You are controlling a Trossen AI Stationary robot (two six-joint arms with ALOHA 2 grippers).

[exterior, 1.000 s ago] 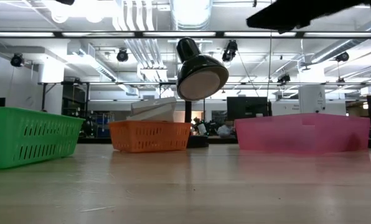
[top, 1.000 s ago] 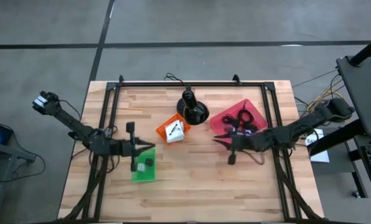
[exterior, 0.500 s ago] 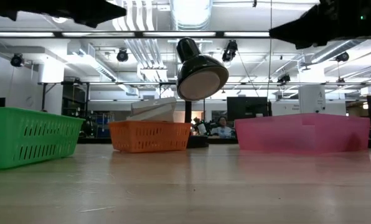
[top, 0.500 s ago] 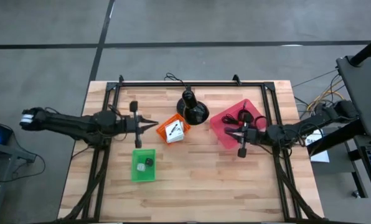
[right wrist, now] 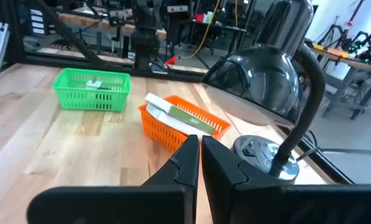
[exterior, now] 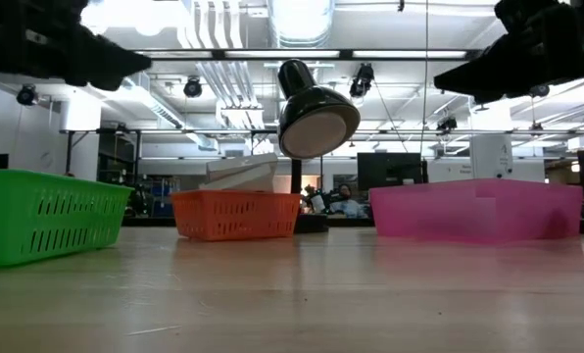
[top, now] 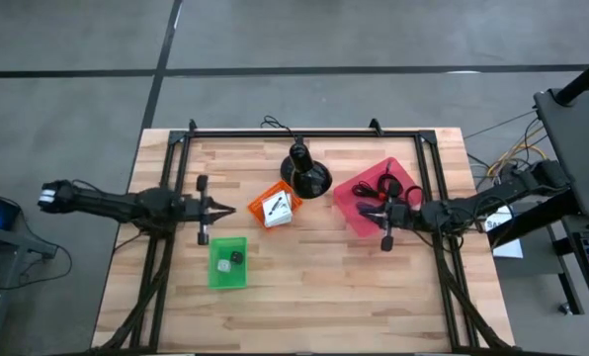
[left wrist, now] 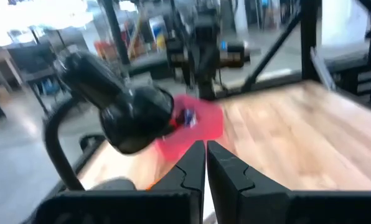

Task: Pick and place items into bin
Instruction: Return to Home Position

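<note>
White box [top: 277, 208] in orange bin [top: 254, 207], apart from left fingers [left wrist: 188, 172], right fingers [right wrist: 185, 163]

The near half of the table [top: 344, 297] is bare wood, open from side to side apart from the green bin [top: 227, 262] at its left. Across the middle stand the orange bin [top: 275, 206], with a white box [exterior: 238, 173] rising above its rim, and the pink bin [top: 378, 195]. A clear lane runs between them, closed at its far end by the black lamp [top: 307, 176]. The left gripper [top: 227, 210] hangs just beside the orange bin, and the right gripper [top: 364, 210] hangs over the pink one.
</note>
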